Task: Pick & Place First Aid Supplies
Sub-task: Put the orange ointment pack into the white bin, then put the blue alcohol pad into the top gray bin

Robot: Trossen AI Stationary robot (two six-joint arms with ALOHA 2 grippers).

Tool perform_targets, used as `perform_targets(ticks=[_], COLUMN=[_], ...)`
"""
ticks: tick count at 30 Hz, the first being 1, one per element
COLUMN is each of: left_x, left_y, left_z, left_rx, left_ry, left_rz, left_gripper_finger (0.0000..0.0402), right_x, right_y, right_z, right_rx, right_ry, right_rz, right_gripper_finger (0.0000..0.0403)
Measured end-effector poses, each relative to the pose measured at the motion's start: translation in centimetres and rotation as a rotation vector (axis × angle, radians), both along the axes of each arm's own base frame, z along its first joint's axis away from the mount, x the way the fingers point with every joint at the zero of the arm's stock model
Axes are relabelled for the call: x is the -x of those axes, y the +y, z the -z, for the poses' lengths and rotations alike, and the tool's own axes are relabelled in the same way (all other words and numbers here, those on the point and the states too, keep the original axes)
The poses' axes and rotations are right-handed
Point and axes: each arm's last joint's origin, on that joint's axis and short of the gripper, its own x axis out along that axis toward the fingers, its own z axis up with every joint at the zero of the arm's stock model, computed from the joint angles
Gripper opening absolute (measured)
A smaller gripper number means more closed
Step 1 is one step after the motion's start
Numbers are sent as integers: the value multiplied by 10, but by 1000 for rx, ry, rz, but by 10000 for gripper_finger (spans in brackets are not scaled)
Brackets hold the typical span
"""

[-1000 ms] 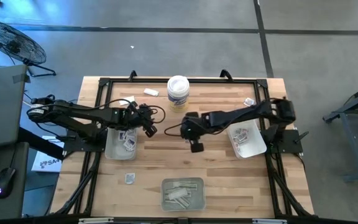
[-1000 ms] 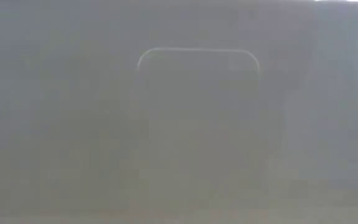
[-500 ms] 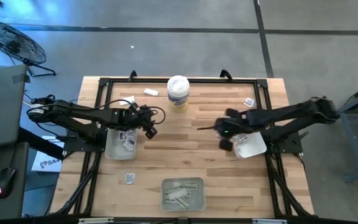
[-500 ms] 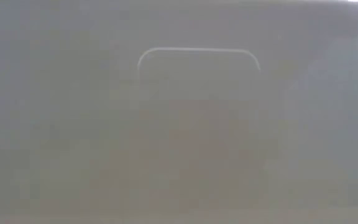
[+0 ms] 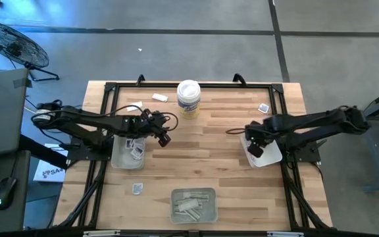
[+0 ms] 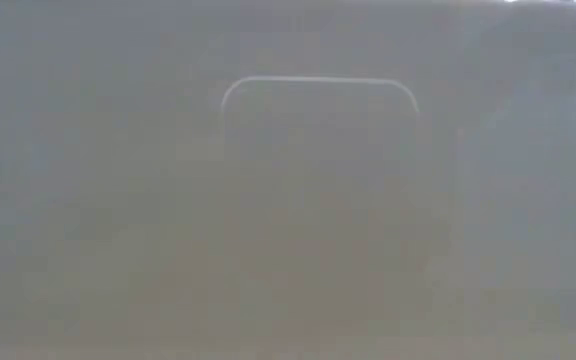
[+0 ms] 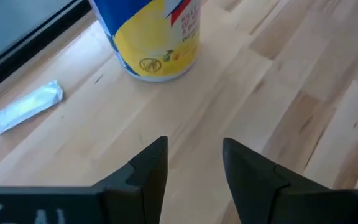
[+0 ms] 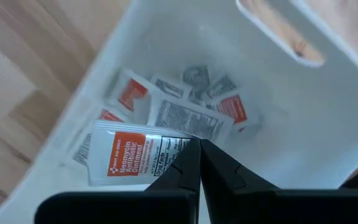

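**Packet held over the right tray**

An orange-printed packet (image 8: 132, 157) is pinched in the right gripper's (image 8: 199, 155) closed fingers above the right tray (image 5: 269, 158), which holds more packets. Left gripper (image 7: 194, 149), fingers spread and empty, hovers over the worktop (image 5: 202, 145) near the tub (image 7: 151, 34).

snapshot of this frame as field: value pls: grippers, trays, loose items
left gripper: open, empty, over bare wood near the left tray
right gripper: shut on an orange-print packet, above the right tray
right tray contents: several packets with red or black print
front tray: pale strip wrappers inside
white tub: upright at the table's far edge
loose on table: wrapper by the tub, packet front left, packet far right
low view: fogged, nothing readable
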Motion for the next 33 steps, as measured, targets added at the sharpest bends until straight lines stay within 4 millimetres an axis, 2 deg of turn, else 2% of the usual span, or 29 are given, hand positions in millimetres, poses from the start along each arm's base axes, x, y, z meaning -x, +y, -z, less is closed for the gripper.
perform_targets(ticks=[4, 9, 12, 15, 20, 23, 26, 33], left_x=[-6, -9, -9, -9, -9, -9, -8, -9], left_y=[0, 0, 0, 0, 0, 1, 1, 0], left_z=[8, 11, 11, 10, 10, 10, 10, 11], left_rx=[0, 8, 0, -10, -2, -8, -27, 18], left_ry=[19, 25, 27, 27, 6, 3, 13, 15], left_rz=[6, 20, 29, 22, -17, -34, -33, 15], left_gripper_finger=[151, 151, 151, 151, 151, 151, 151, 151], right_x=[0, -2, 0, 1, -5, -10, -15, -21], right_y=[-2, -4, -8, -14, -36, -55, -74, -123], right_z=[9, 5, -8, -29, -65, -74, -68, -28], right_rx=[-42, -46, -19, 51, 244, 264, 253, 239], right_ry=[32, 37, 72, 104, 20, -58, -80, 60], right_rz=[23, 25, 43, 73, 196, 352, 416, 605], right_gripper_finger=[17, 75, 114, 140, 153, 153, 154, 154])
